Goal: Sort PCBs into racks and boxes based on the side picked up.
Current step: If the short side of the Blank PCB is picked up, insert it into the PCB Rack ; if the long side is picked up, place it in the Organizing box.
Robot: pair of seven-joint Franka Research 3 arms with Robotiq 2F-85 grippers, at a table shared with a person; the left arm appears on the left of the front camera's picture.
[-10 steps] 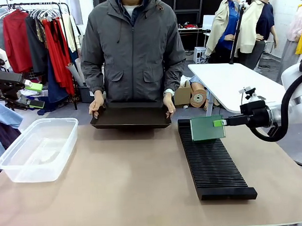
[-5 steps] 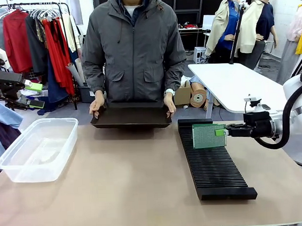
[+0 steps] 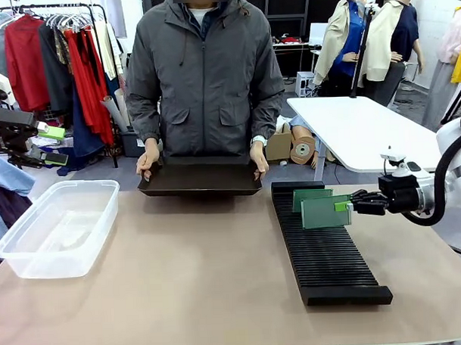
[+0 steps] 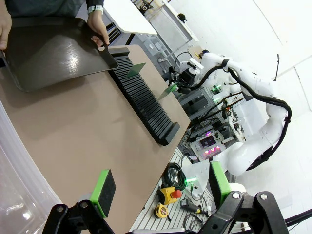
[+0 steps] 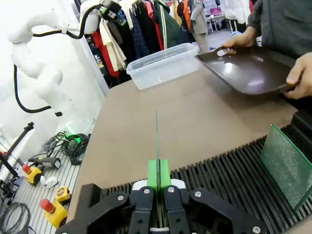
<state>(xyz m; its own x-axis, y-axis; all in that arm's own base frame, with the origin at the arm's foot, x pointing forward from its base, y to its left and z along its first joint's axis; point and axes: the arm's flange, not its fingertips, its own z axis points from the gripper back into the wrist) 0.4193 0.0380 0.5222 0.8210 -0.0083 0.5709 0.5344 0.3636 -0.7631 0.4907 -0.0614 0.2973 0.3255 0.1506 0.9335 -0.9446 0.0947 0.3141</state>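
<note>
Lowering since a second ago, the right gripper now sets its pinched PCB upright into the rack, just nearer than a second PCB already slotted at the far end. Its long axis runs crosswise to the rack. The right wrist view shows this board edge-on as a thin line. The left gripper hangs with jaws apart beside the box.

The desk has a plain tan top. A clear, translucent rectangular plastic tub sits at its left edge. A long, narrow black slotted rack lies right of centre, running from near to far. At the far edge, a shallow black tray is held just over the table by a person's hands on its ends.
</note>
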